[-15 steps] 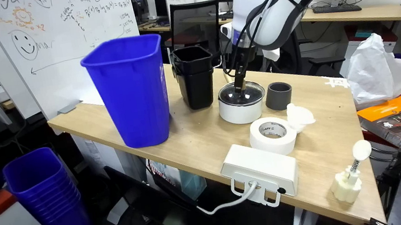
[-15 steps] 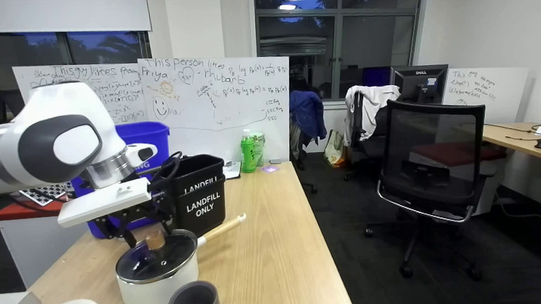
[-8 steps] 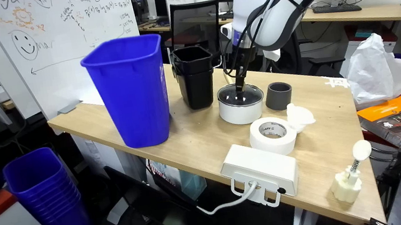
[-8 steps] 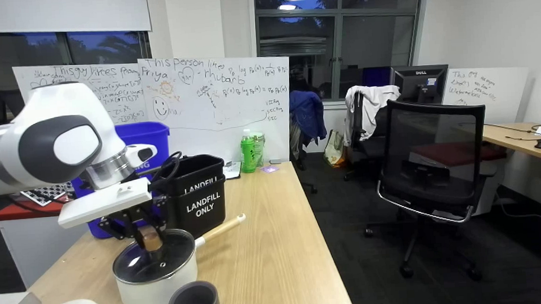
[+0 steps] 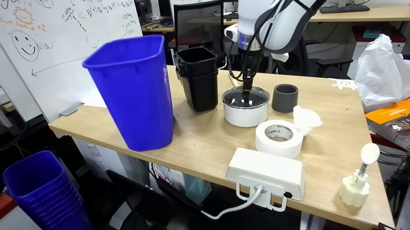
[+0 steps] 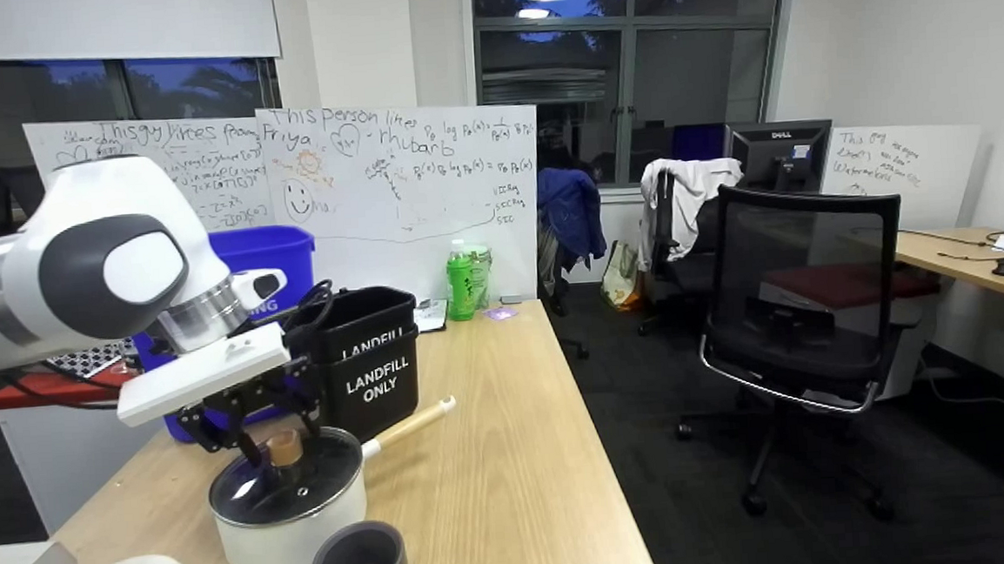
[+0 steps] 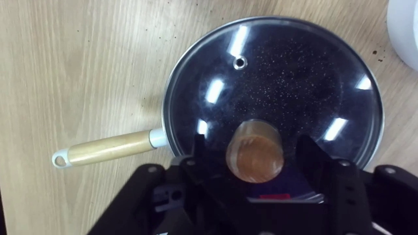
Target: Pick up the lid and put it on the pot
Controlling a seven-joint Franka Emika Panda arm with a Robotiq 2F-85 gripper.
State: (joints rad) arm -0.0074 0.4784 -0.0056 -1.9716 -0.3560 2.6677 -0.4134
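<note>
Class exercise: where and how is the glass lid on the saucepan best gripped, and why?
Probably by the brown knob, from above, the claw closing on opposite sides: the knob stands up as a short cylinder from the middle of the glass lid, while the metal rim sits on the saucepan, leaving little to pinch.

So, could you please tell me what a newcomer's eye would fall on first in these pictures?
Probably the blue bin, bright and tall on the table in an exterior view. Next would likely come the arm, bent over the pot in both exterior views. The lid on that pot fills much of the wrist view, with the open gripper astride its knob.
</note>
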